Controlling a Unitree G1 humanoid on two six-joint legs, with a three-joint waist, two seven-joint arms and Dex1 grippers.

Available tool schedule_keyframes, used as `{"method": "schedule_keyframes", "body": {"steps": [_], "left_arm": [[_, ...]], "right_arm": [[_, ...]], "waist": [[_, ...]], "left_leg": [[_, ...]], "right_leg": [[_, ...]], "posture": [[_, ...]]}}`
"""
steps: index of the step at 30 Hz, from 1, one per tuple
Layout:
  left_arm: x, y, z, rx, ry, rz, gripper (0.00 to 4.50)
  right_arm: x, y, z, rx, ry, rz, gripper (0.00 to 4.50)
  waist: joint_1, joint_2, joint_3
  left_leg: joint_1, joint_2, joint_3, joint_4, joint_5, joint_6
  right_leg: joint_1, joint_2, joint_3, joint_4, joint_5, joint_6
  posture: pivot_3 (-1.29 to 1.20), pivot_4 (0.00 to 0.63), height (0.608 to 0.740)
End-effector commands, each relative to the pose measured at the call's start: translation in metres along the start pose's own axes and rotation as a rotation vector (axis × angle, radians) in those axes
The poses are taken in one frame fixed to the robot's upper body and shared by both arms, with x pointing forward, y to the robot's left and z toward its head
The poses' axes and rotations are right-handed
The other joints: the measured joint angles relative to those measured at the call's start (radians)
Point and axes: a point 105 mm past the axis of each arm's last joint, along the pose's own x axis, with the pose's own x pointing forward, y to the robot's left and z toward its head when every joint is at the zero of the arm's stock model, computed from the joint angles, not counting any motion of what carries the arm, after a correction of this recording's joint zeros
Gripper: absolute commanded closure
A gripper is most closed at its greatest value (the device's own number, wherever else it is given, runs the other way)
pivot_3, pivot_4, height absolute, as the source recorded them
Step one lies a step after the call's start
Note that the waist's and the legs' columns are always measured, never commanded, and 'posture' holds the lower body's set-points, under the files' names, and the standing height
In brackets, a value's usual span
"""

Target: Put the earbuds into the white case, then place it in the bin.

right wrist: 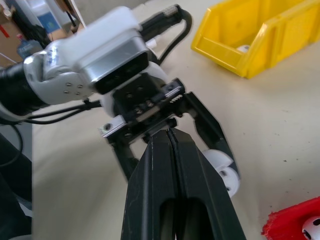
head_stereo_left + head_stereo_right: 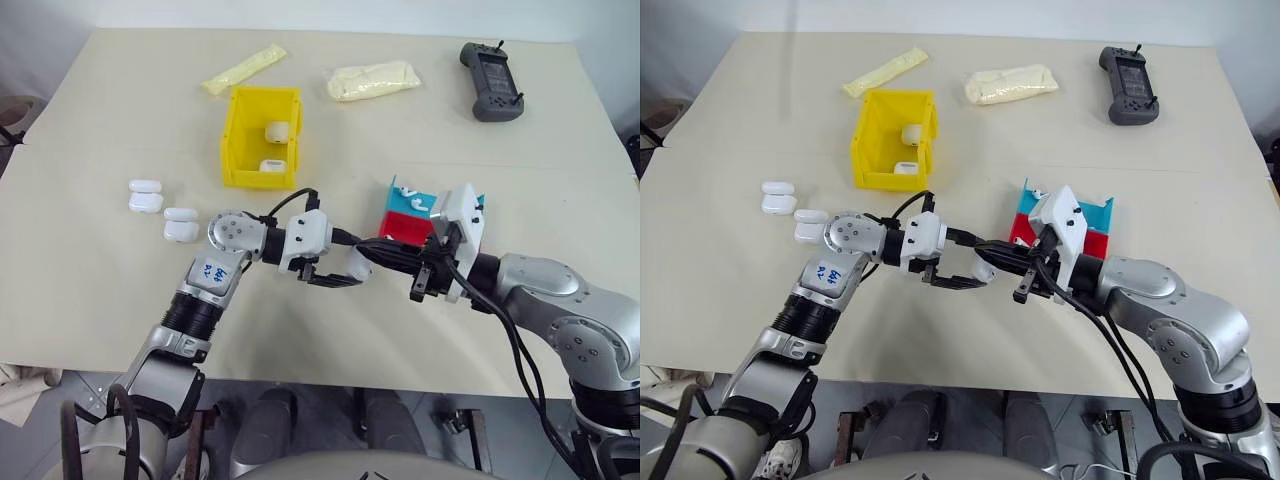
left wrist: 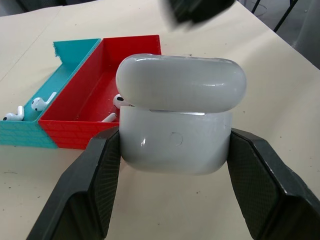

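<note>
My left gripper (image 3: 175, 140) is shut on the white case (image 3: 180, 120), one black finger on each side of its body. The lid lies down over the body with a thin gap along the seam. The case hangs above the table's front middle (image 2: 358, 266). My right gripper (image 1: 169, 134) is shut, fingers pressed together with nothing visible between them, its tips right at the left gripper and the case. Earbuds lie in the blue tray (image 3: 42, 101) and in the red tray (image 3: 119, 100). The yellow bin (image 2: 235, 140) stands further back on the left with two white cases (image 2: 276, 131) inside.
The red tray (image 2: 405, 228) and blue tray (image 2: 405, 196) sit side by side just behind my right hand. More white cases (image 2: 145, 195) lie at the left of the table. Two pale yellow bags (image 2: 372, 80) and a grey controller (image 2: 492, 80) are at the back.
</note>
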Motion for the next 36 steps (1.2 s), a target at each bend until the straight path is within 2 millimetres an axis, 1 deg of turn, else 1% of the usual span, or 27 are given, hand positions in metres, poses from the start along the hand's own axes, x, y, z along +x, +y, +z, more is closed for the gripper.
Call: {"method": "schedule_keyframes", "body": {"steps": [1,7,10,12,13,15,16,17,18,20,22,23,24,25,27,30,31,32,36], "left_arm": [[0.001,-0.001,0.014,0.048,-0.043,-0.009,1.68],[-0.002,0.005,0.018,0.056,-0.077,0.05,1.68],[-0.005,0.007,0.022,0.043,-0.117,0.069,1.68],[-0.009,0.007,0.024,0.031,-0.144,0.087,1.68],[-0.011,0.007,0.026,0.022,-0.166,0.102,1.68],[-0.015,0.008,0.028,0.002,-0.199,0.138,1.68],[-0.019,0.011,0.031,-0.019,-0.232,0.185,1.68],[-0.024,0.015,0.032,-0.05,-0.265,0.245,1.68],[-0.03,0.019,0.033,-0.08,-0.293,0.318,1.68],[-0.04,0.025,0.033,-0.129,-0.335,0.445,1.68],[-0.059,0.037,0.025,-0.183,-0.333,0.66,1.68],[-0.07,0.043,0.017,-0.235,-0.308,0.782,1.68],[-0.08,0.049,0.012,-0.275,-0.3,0.884,1.68],[-0.09,0.054,0.009,-0.29,-0.287,0.981,1.68],[-0.105,0.062,0.007,-0.307,-0.273,1.101,1.68],[-0.14,0.086,0.002,-0.351,-0.259,1.324,1.68],[-0.148,0.094,0.002,-0.37,-0.268,1.367,1.68],[-0.153,0.1,0.003,-0.377,-0.268,1.395,1.68],[-0.158,0.125,0.007,-0.406,-0.302,1.391,1.68]], "right_arm": [[-0.001,-0.003,-0.001,-0.033,0.03,-0.016,4.49],[-0.016,-0.012,-0.011,-0.002,0.059,-0.075,4.49],[-0.027,-0.013,-0.015,0.006,0.055,-0.093,4.49],[-0.034,-0.011,-0.015,0.012,0.036,-0.097,4.49],[-0.036,-0.011,-0.011,-0.011,-0.001,-0.101,4.49],[-0.041,-0.011,-0.006,0.002,-0.069,-0.126,4.49],[-0.043,-0.009,-0.001,-0.019,-0.112,-0.135,4.22],[-0.046,-0.007,-0.001,-0.03,-0.125,-0.139,4.12],[-0.048,-0.003,0.001,-0.077,-0.143,-0.143,3.95],[-0.051,-0.001,0.003,-0.149,-0.174,-0.175,3.19],[-0.051,-0.004,0.011,-0.196,-0.244,-0.225,2.76],[-0.05,-0.003,0.012,-0.21,-0.258,-0.225,2.43],[-0.05,-0.003,0.014,-0.246,-0.268,-0.234,2.2],[-0.05,-0.004,0.015,-0.253,-0.278,-0.238,1.83],[-0.049,-0.006,0.015,-0.26,-0.293,-0.249,1.27],[-0.05,-0.01,0.015,-0.28,-0.297,-0.263,0.24],[-0.051,-0.011,0.015,-0.281,-0.297,-0.265,0.03],[-0.051,-0.012,0.014,-0.283,-0.296,-0.267,0.03],[-0.05,-0.015,0.014,-0.292,-0.295,-0.276,0.03]], "waist": [[0.0,0.0,0.0],[0.001,0.0,0.0],[0.004,0.0,0.0],[0.004,0.0,0.0],[0.004,0.0,0.0],[0.0,0.0,0.0],[-0.002,0.0,0.0],[-0.001,0.0,0.0],[0.0,0.0,0.0],[0.0,0.0,0.0],[-0.001,0.0,0.0],[-0.002,0.0,0.0],[-0.001,0.0,0.0],[0.0,0.0,0.0],[0.002,0.0,0.0],[0.005,-0.001,0.0],[0.009,-0.002,0.001],[0.013,-0.002,0.001],[0.021,-0.003,0.001]], "left_leg": [[0.0,0.0,0.0,0.0,0.0,0.0],[0.0,0.0,0.0,0.0,0.0,0.0],[0.0,0.0,0.0,0.0,0.0,0.0],[0.0,0.0,0.0,0.0,0.0,0.0],[0.0,0.0,0.0,0.0,0.0,0.0],[0.0,0.0,0.0,0.0,0.0,0.0],[0.0,0.001,0.0,0.0,0.0,0.0],[0.0,0.001,0.0,0.0,0.0,0.0],[0.0,0.001,0.0,0.0,0.0,0.0],[0.0,0.0,0.0,0.0,0.0,0.0],[0.0,0.0,0.0,0.0,0.0,0.0],[0.0,0.0,0.0,0.0,0.0,0.0],[0.0,0.0,0.0,0.0,0.0,0.0],[0.0,0.0,0.0,0.0,0.0,0.0],[0.0,0.0,0.0,0.0,0.0,0.0],[0.0,0.0,0.0,0.001,0.0,0.0],[0.0,-0.001,0.0,0.001,0.0,0.0],[0.0,-0.001,0.0,0.001,0.0,0.0],[0.0,-0.002,0.001,0.001,0.0,0.0]], "right_leg": [[0.0,0.0,0.0,0.0,0.0,0.0],[0.0,0.0,0.0,0.0,0.0,0.0],[0.0,0.0,0.0,0.0,0.0,0.0],[0.0,0.0,0.0,0.0,0.0,0.0],[0.0,0.0,0.0,0.0,0.0,0.0],[0.0,0.0,0.0,0.0,0.0,0.0],[0.0,0.001,0.0,0.001,0.0,0.0],[0.0,0.001,0.0,0.001,0.0,0.0],[0.0,0.001,0.0,0.001,0.0,0.0],[0.0,0.0,0.0,0.001,0.0,0.0],[0.0,0.0,0.001,0.001,0.0,0.0],[0.0,0.001,0.001,0.001,0.0,0.001],[0.0,0.001,0.001,0.001,0.0,0.001],[0.0,0.001,0.001,0.002,0.0,0.001],[0.0,0.001,0.001,0.002,0.0,0.001],[0.0,0.001,0.001,0.002,0.0,0.001],[0.0,0.001,0.001,0.002,0.0,0.001],[0.0,0.001,0.001,0.002,0.0,0.001],[0.0,0.0,0.001,0.001,0.001,0.001]], "posture": [[0.0,0.15,0.74],[0.0,0.15,0.74],[0.0,0.15,0.74],[0.0,0.15,0.74],[0.0,0.15,0.74],[0.0,0.15,0.74],[0.0,0.15,0.74],[0.0,0.15,0.74],[0.0,0.15,0.74],[0.0,0.15,0.74],[0.0,0.15,0.74],[0.0,0.15,0.74],[0.0,0.15,0.74],[0.0,0.15,0.74],[0.0,0.15,0.74],[0.0,0.15,0.74],[0.0,0.15,0.74],[0.0,0.15,0.74],[0.0,0.15,0.74]]}}
